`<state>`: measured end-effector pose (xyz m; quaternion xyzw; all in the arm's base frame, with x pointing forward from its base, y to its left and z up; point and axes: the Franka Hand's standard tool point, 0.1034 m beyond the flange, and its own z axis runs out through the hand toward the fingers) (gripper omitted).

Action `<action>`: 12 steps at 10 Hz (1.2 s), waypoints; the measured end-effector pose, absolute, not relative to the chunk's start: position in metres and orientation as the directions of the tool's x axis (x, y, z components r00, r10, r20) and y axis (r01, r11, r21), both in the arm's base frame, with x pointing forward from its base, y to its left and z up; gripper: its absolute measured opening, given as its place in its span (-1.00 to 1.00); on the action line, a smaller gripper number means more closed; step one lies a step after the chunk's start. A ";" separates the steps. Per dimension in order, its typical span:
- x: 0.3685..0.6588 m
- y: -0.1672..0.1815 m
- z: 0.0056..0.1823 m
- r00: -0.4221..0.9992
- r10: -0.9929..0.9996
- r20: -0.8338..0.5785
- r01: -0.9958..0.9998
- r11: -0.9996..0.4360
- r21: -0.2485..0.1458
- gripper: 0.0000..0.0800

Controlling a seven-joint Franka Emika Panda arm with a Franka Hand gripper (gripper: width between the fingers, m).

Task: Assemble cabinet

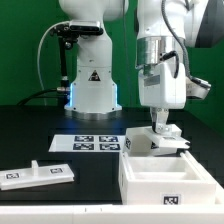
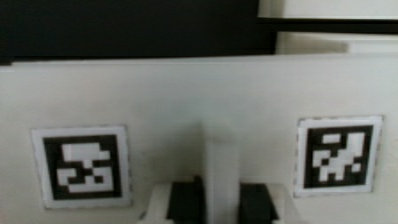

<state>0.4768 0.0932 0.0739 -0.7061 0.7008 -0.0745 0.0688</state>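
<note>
My gripper [image 1: 160,122] stands at the exterior view's right, shut on a white cabinet panel [image 1: 166,134] that it holds over the back rim of the open white cabinet box [image 1: 150,185]. The box carries a tag on its front wall. In the wrist view the panel [image 2: 196,100] fills the picture, with two square tags on it and a raised rib running down its middle. My gripper [image 2: 217,205] is shut on that rib, with a dark fingertip [image 2: 175,204] on either side. Another flat white cabinet panel [image 1: 36,174] with tags lies at the front left.
The marker board [image 1: 94,144] lies flat on the black table between the white robot base [image 1: 94,92] and the box. Cables hang behind the base. A green wall closes the back.
</note>
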 end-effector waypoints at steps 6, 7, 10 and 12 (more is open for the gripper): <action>0.461 0.086 0.069 0.019 -1.000 0.010 -0.983 -0.021 -0.181 -0.83; 0.458 0.085 0.069 0.017 -1.000 0.006 -0.984 -0.017 -0.179 -0.83; 0.459 0.085 0.070 0.010 -1.000 0.001 -0.984 -0.010 -0.180 -0.83; 0.460 0.084 0.065 0.014 -1.000 0.011 -0.985 -0.016 -0.174 -0.83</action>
